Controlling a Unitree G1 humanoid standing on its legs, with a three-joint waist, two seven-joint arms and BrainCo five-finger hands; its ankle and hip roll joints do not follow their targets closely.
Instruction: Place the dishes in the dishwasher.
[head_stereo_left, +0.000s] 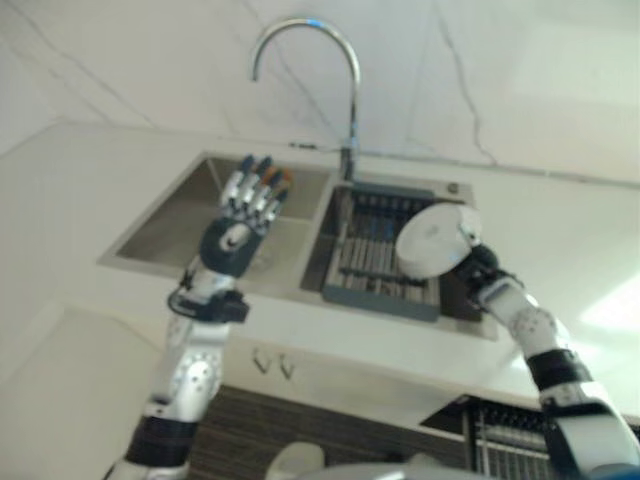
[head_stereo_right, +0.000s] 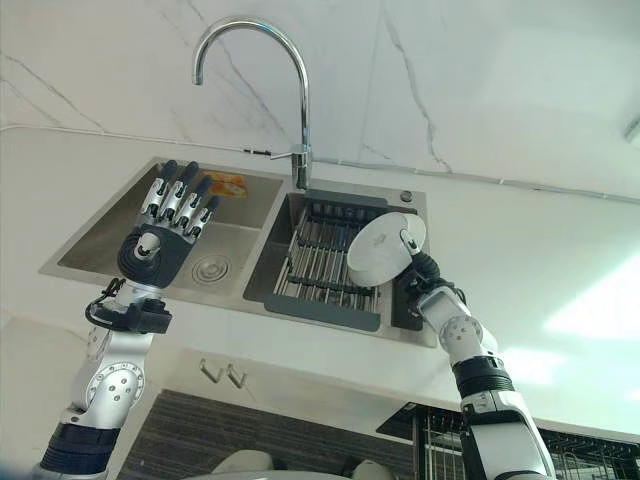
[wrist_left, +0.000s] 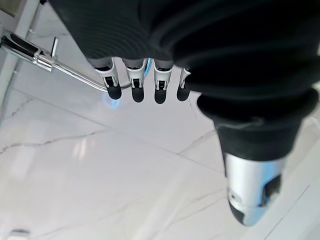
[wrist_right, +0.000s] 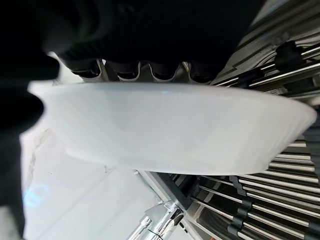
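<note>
Nearest to us, down below our right arm, sits the dishwasher rack (head_stereo_right: 480, 435) with its thin wires — that is where the dish has to go.

A little further out, our right hand (head_stereo_right: 418, 262) is open around 1 white plate (head_stereo_right: 385, 248). The fingers are spread at the plate's rim and the thumb is on the other side, not yet pinching it; the plate stands tilted on its edge in the drying rack (head_stereo_right: 325, 265) in the right half of the sink (head_stereo_right: 90, 245). In the right wrist view the plate (wrist_right: 170, 127) sits right under the fingertips, with the rack bars just past it.

Our left hand (head_stereo_right: 172, 215) is up over the left half of the sink, fingers straight and spread, holding nothing. It is well apart from the plate.

Furthest away stands the tall curved tap (head_stereo_right: 262, 80), behind both hands, against the marble wall (head_stereo_right: 480, 80).

We think the step now is to grasp the plate and carry it from the sink down to the dishwasher. To do it well, we should make the pinch firm, lift the plate clear of the rack bars first, and then swing it back and down slowly — the edge of the counter (head_stereo_right: 330, 370) lies between the plate and the dishwasher, so we must not bump it.
</note>
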